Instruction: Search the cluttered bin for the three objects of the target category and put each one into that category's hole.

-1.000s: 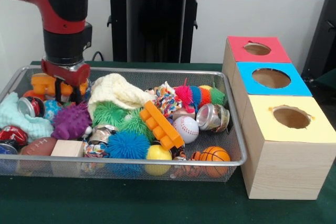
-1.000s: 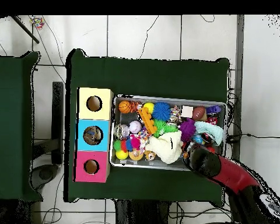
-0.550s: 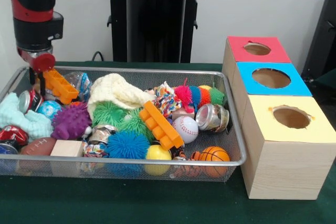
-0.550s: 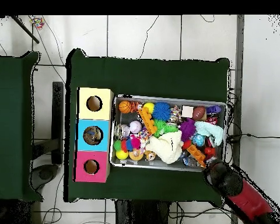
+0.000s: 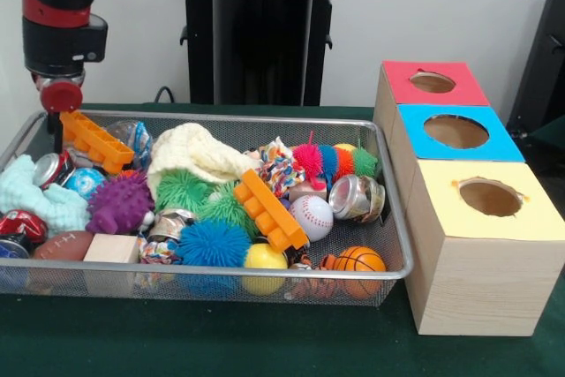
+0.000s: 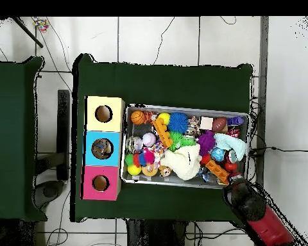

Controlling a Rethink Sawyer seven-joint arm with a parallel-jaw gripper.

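**Op:** Starting at the near edge: green counter (image 5: 221,342), then the wire bin (image 5: 221,273). Along its near rim are a basketball (image 5: 360,260), a yellow ball (image 5: 267,258) and a wooden block (image 5: 113,249). Nothing there is disturbed.

**Log:** Mid-bin?

**Op:** A second orange brick (image 5: 271,211) lies tilted on the green spiky balls, just beside the baseball (image 5: 313,216). I take it for another of the category, and maybe the wooden block too. That's my guess only.

**Log:** And the far corner?

**Op:** The arm (image 5: 57,6) hangs over the far-left corner. The jaws look open beside the upper end of the orange brick (image 5: 97,141). It slants down from them and sits above the cans and balls. From overhead the brick (image 6: 215,170) is inside the bin, at the end away from the boxes.

**Log:** Step?

**Op:** I call it the reach for one item, with nothing delivered yet that I can see. Next I need a grasp, then a long carry across the whole bin to the boxes: yellow box (image 5: 481,245) nearest, blue box (image 5: 415,125), red box (image 5: 397,77) farthest. I can't tell which hole is the brick's. An end-held brick may swing, so I'd get it vertical over the hole.
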